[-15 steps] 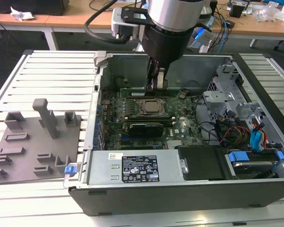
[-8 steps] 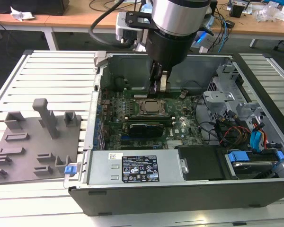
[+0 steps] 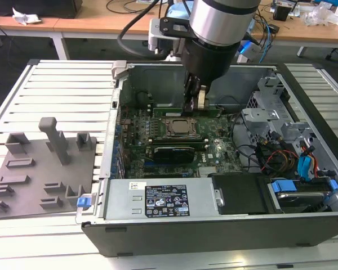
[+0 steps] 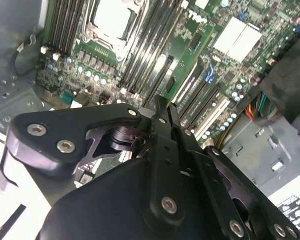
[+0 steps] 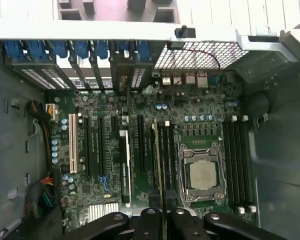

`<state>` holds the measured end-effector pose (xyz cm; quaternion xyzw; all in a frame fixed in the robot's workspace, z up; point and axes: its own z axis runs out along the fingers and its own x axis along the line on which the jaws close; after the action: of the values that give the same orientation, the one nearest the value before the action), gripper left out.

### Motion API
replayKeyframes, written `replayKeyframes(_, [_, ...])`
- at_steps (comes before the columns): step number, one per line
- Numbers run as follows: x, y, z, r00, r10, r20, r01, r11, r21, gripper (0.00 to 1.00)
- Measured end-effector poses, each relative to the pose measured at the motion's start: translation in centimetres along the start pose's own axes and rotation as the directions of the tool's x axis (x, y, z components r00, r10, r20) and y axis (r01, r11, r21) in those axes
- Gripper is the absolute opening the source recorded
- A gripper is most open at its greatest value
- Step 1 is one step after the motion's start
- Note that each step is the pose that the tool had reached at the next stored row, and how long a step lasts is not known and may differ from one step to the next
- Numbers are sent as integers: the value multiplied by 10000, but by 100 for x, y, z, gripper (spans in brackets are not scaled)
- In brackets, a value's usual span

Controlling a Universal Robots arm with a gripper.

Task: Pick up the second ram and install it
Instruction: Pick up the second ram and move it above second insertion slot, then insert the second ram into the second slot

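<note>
End effector [image 5: 159, 220] grips the second ram [image 5: 156, 160] edge-on above the motherboard [image 5: 105, 200].

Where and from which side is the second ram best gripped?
Grip the second ram on its upper long edge, pinching its two flat faces, coming straight down from above. In the first wrist view it stands on edge beside the CPU socket, thin side up, and the gripper appears to pinch it so.
</note>
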<state>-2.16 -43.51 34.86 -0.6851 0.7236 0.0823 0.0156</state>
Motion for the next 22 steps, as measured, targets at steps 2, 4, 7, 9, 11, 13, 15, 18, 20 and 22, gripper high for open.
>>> replayKeyframes(2, [-17,-38,11,10000,2,0,-2,10000,-10,14])
replayKeyframes(4, [-30,-78,19,10000,4,-1,-4,10000,-18,14])
replayKeyframes(7, [-39,-115,24,10000,5,-2,-5,10000,-24,14])
replayKeyframes(9, [-39,-116,24,10000,4,-1,-4,10000,-24,14])
replayKeyframes(11, [-39,-116,24,10000,4,-2,-4,10000,-24,14])
replayKeyframes(13, [-39,-117,24,10000,4,-2,-4,10000,-24,14])
replayKeyframes(15, [-39,-117,24,10000,4,-2,-4,10000,-24,14])
replayKeyframes(18, [-39,-119,32,10000,4,-1,-4,10000,-24,14])
replayKeyframes(20, [-37,-120,46,10000,4,-2,-4,10000,-24,14])
replayKeyframes(22, [-34,-122,63,10000,4,-1,-4,10000,-24,14])
